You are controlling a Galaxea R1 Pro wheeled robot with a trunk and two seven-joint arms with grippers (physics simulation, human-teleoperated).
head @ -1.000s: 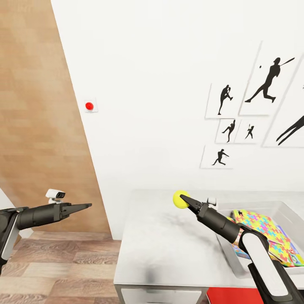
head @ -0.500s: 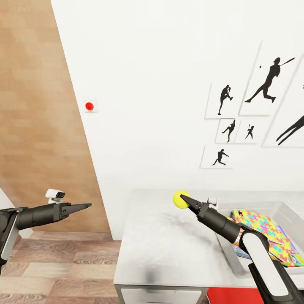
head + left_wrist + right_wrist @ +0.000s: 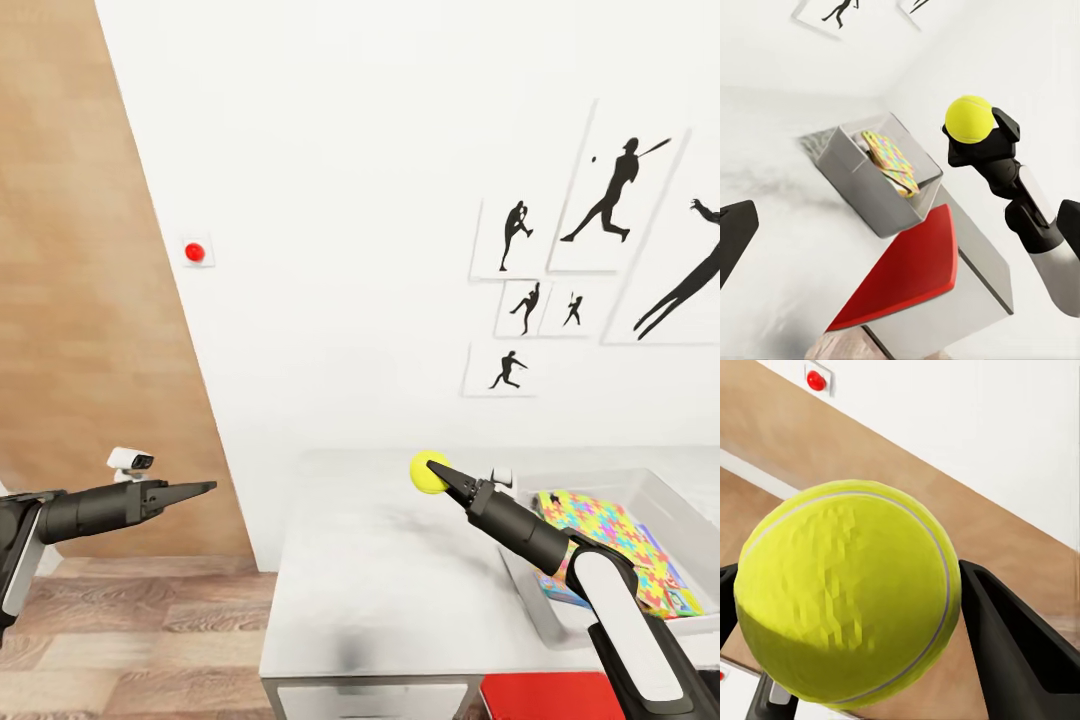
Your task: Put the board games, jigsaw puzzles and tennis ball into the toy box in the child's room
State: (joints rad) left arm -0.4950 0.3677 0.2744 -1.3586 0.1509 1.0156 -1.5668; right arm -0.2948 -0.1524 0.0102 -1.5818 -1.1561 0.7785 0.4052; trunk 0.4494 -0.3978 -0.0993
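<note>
One tennis ball (image 3: 428,472) is all I carry: my right gripper (image 3: 440,476) is clamped on it, a dark finger (image 3: 1020,649) pressed to each side, and I hold it up over the light grey table (image 3: 380,590), clear of the top and short of the toy box (image 3: 655,492). One toy box stands on that table, toward my right, near the white wall; from my left wrist its grey flared side (image 3: 862,184) faces me, with the ball (image 3: 969,118) raised off to one side of it rather than over its opening. Inside the box I count at least one jigsaw puzzle (image 3: 600,530), a flat sheet of yellow, blue, pink and green pieces lying tilted on top, and under its near edge a strip of blue printed box, a board game (image 3: 568,597), peeps out; how many more things lie beneath I cannot tell. My left gripper (image 3: 205,487) reaches forward over the wooden floor (image 3: 140,630), well apart from the table, its two fingers spread wide open with nothing between them. One red panel (image 3: 545,695) shows at the table's front edge below the box. Six framed baseball silhouettes (image 3: 605,200) hang on the wall above the box, and one small red button (image 3: 194,252) sits on the wall further toward my left, beside a tan wood-panelled wall (image 3: 80,330).
</note>
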